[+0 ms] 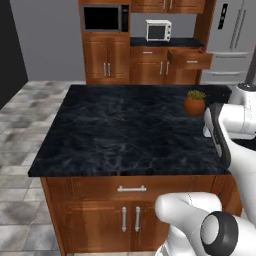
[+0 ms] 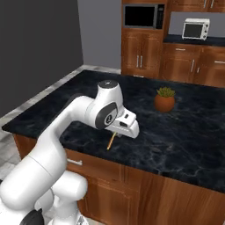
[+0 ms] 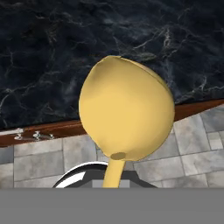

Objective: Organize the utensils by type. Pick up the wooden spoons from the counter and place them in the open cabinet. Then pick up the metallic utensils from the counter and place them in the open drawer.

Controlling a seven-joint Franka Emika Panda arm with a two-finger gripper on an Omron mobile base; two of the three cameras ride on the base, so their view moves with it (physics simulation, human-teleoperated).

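Note:
A pale wooden spoon (image 3: 127,116) is clamped in my gripper (image 2: 116,133), which is shut on its handle. The round bowl of the spoon looms close in the hand view, and its thin handle (image 2: 111,141) slants down below the hand in the right base view. I hold it above the floor just in front of the dark marble island counter (image 2: 184,132), near that counter's front edge. Across the room, an open drawer (image 1: 190,58) juts out from the wooden cabinets on the back wall.
A potted plant (image 1: 194,102) in a round orange pot stands on the right side of the island counter (image 1: 125,125). On the back wall are a microwave (image 1: 105,18), a toaster oven (image 1: 158,30) and a fridge (image 1: 235,35). Tiled floor surrounds the island.

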